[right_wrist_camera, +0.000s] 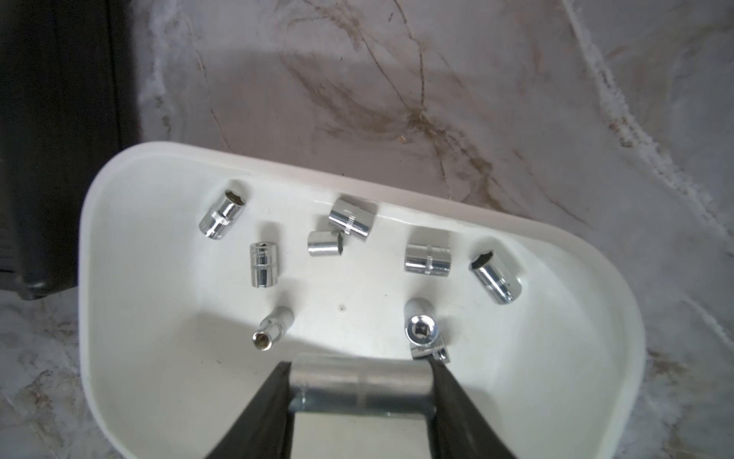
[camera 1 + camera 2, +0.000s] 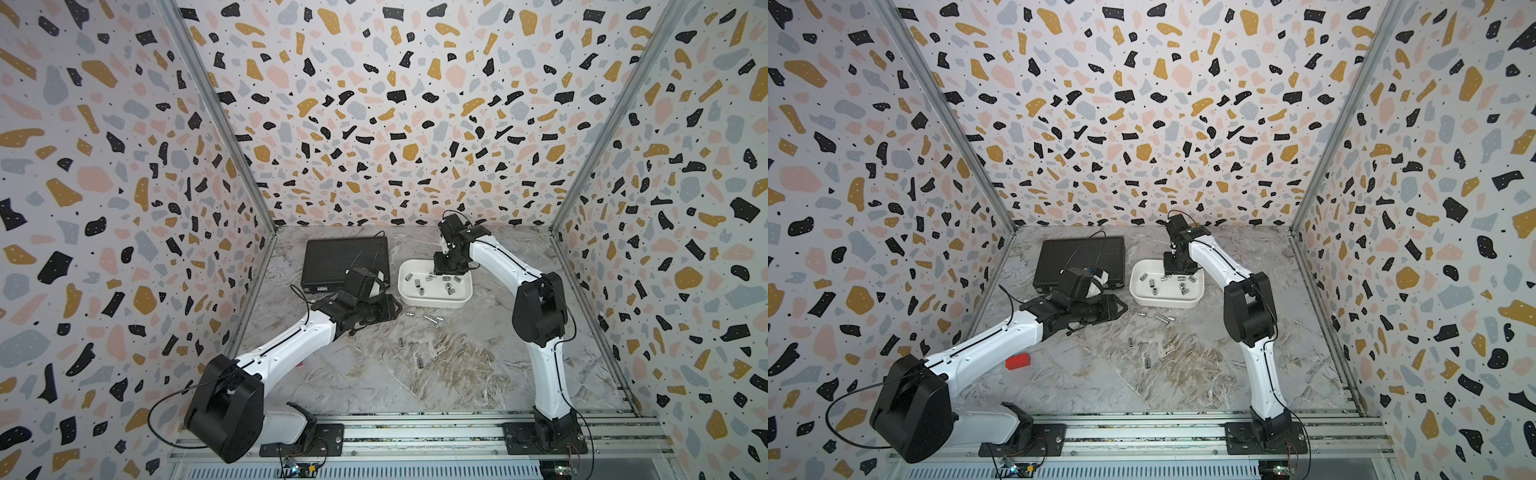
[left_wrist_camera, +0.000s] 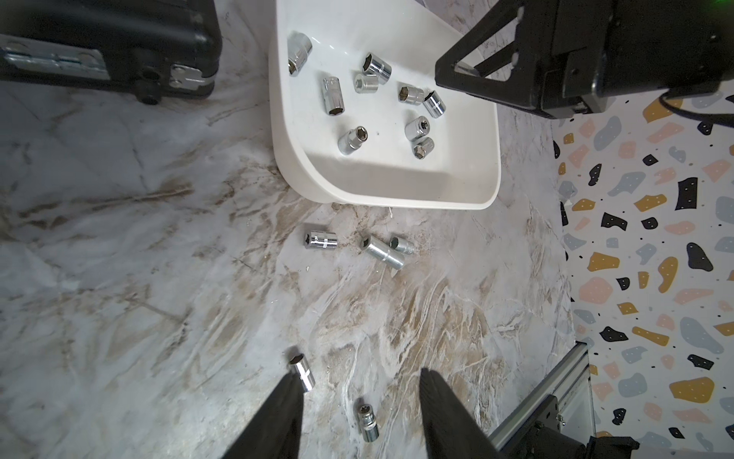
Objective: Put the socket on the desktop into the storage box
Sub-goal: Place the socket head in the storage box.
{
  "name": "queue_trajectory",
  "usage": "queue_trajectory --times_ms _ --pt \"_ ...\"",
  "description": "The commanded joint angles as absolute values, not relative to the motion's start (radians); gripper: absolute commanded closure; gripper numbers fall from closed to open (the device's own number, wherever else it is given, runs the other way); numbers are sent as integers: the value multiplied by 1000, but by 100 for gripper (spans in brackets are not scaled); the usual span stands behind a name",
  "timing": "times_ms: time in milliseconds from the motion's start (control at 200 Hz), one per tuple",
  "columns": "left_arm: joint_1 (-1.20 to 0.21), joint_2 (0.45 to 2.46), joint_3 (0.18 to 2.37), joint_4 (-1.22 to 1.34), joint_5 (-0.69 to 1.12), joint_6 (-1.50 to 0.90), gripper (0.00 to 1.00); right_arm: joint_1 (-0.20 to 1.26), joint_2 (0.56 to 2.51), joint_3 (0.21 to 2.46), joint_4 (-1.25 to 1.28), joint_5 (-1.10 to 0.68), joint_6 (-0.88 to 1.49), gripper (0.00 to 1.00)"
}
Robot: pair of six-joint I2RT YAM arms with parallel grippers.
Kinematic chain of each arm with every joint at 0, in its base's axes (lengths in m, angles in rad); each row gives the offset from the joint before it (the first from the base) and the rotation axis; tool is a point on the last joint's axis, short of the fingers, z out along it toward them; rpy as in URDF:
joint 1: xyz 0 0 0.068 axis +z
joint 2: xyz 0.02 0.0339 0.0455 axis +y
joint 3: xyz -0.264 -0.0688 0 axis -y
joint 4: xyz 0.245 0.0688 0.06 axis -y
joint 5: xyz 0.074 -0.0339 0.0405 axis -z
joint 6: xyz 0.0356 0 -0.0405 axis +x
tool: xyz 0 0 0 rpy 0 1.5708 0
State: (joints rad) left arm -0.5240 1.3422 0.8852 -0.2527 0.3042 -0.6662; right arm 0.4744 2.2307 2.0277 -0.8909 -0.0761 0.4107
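The white storage box [image 2: 432, 303] [image 1: 119, 179] stands on the marble desktop [image 2: 457, 374] and holds several chrome sockets. My right gripper [image 1: 359, 385] [image 2: 446, 269] hangs over the box, shut on a socket [image 1: 357, 381] held end to end between its fingers. My left gripper [image 3: 361, 379] [image 2: 388, 309] is open just left of the box, well above the desktop. One loose socket [image 3: 367, 421] lies below the gap between its fingers, and another socket [image 3: 302, 371] lies beside one finger. Three more sockets [image 3: 381, 250] [image 2: 432, 319] lie in front of the box.
A black ribbed case [image 2: 345, 262] [image 3: 119, 47] with metal latches sits behind the left gripper, close to the box. A small red block [image 2: 1018, 360] lies by the left arm. Patterned walls enclose three sides, and an aluminium rail [image 2: 415, 432] runs along the front.
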Motion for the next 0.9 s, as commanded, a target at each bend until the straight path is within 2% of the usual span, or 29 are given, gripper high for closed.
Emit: queue_trajectory --times_ms 0,295,551,896 --pt "-526 1324 880 -228 287 -658 49 470 2251 2102 -948 -85 408 53" --pt "-526 1308 845 -225 283 -664 49 468 2313 2135 -957 -91 416 51" --pt "-525 1303 828 -219 284 -669 49 465 2323 2135 -957 -84 417 43" --pt "-525 1293 816 -221 284 -673 49 466 2301 2131 -956 -92 422 39"
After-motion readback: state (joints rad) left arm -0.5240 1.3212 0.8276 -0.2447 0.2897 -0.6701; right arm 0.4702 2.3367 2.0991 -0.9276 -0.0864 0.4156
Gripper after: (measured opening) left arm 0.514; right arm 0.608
